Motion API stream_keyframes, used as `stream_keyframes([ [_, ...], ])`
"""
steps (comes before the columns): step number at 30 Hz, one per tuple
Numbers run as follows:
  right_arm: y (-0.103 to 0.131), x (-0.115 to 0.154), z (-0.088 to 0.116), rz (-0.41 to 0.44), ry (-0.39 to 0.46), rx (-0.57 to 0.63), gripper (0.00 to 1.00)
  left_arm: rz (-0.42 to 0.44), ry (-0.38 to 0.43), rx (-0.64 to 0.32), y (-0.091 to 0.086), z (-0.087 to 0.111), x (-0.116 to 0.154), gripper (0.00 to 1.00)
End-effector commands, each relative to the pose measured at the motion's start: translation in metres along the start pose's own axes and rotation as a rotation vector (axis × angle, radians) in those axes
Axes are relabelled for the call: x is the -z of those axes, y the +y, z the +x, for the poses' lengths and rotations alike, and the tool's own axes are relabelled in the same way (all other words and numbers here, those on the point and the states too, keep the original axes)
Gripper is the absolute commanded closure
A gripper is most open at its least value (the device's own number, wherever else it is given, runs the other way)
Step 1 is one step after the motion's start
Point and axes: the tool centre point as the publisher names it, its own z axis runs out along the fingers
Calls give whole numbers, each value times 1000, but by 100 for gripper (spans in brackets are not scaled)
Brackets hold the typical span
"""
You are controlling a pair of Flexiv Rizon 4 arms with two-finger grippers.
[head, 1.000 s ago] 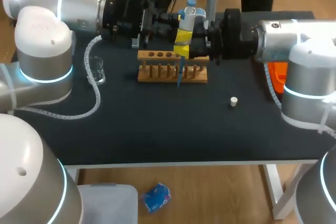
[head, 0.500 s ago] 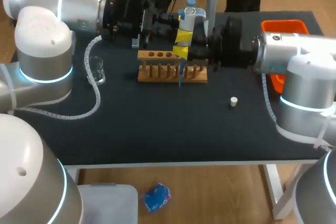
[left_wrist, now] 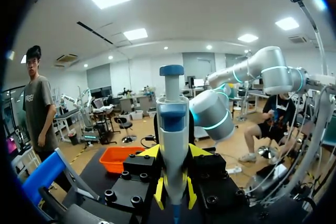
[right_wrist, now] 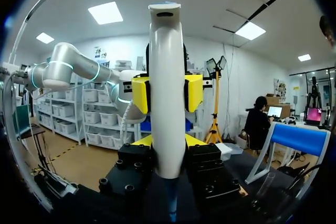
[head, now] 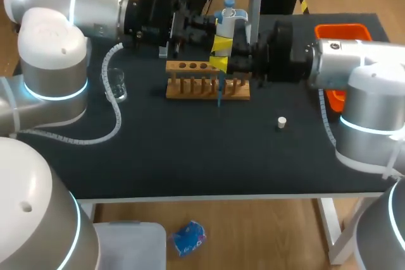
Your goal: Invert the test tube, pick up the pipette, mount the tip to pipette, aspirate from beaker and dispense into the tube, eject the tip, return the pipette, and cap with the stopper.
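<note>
This is a laboratory bench set up for robot work; the black table (head: 190,156) carries a wooden test-tube rack (head: 207,83) near its far edge, a clear glass beaker (head: 116,80) toward its left edge, a small white stopper (head: 281,121) right of the middle and an orange tray (head: 342,33) at its far right corner. Two white and silver robot arms, the left arm (head: 76,4) and the right arm (head: 354,61), come in from the sides; between them, above the rack, a pipette (head: 226,26) stands upright.

White-and-blue pipette (head: 226,22), brown rack (head: 207,88), orange tray (head: 342,30).
</note>
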Motion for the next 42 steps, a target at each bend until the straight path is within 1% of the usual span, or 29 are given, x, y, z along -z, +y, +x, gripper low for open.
stream_keyframes([
  [1,0,5,-6,17,39,-10,100,0,1,-1,0,-2,0,0],
  [9,-4,15,-13,18,101,-19,100,0,1,-1,0,-2,0,0],
  [17,-11,38,-26,-2,155,-23,100,0,1,-1,0,-2,0,0],
  [19,-12,45,-28,-2,182,-21,100,0,1,-1,0,-2,0,0],
  [21,-13,54,-31,12,193,-5,100,0,1,-1,0,-2,0,0],
  [25,-12,78,-40,8,214,9,100,0,1,-1,0,-2,0,0],
  [29,-11,107,-52,-3,224,18,100,0,1,-1,0,-2,0,0],
  [30,-11,114,-55,-15,238,17,100,0,1,-1,0,-2,0,0],
  [34,-12,139,-63,1,234,38,100,0,1,-1,0,-2,0,0],
  [42,-12,139,-63,1,234,38,100,0,1,-1,0,-2,0,0],
])
